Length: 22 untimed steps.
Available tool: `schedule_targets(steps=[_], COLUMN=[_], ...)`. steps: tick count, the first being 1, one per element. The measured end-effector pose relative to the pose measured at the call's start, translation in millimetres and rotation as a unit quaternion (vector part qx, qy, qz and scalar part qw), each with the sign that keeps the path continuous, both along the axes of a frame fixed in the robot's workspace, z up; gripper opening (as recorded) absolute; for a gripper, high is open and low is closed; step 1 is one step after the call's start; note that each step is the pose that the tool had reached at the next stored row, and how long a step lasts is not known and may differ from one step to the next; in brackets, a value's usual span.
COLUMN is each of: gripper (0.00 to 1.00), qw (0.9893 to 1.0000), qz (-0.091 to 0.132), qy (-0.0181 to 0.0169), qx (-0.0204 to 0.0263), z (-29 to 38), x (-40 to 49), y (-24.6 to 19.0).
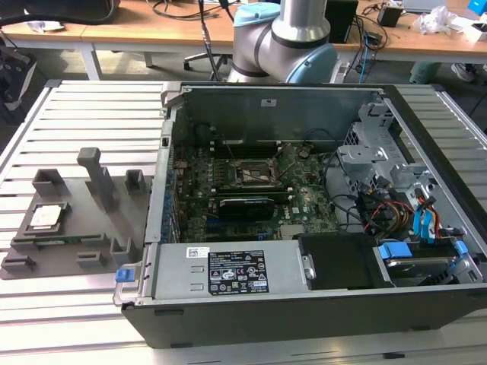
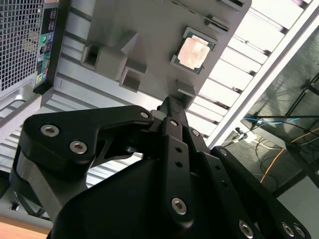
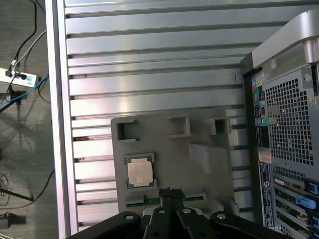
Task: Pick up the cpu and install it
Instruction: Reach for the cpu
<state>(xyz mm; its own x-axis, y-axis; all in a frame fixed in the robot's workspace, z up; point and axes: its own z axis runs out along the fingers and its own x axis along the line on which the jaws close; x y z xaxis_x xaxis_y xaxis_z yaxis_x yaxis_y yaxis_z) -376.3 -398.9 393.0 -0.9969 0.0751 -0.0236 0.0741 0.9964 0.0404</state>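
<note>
One cpu (image 1: 46, 217) lies in its recess on the grey holder tray (image 1: 76, 213), at the exterior view's left, beside the open computer case (image 1: 304, 319). The gripper (image 3: 170, 191) hangs over the tray, fingers pressed together, holding nothing.

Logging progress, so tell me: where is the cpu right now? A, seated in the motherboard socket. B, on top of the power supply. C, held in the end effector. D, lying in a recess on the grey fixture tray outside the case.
D: in the first wrist view the cpu lies in a recess of the grey fixture tray, beside the computer case and apart from the end effector.
</note>
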Motion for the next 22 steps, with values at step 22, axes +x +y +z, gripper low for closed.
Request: schedule_targets(steps=[22], gripper=[0.11], qw=[1.0], qz=[0.0], qy=[0.0], qx=[0.0], z=[-0.3], x=[-41.3], y=[0.0])
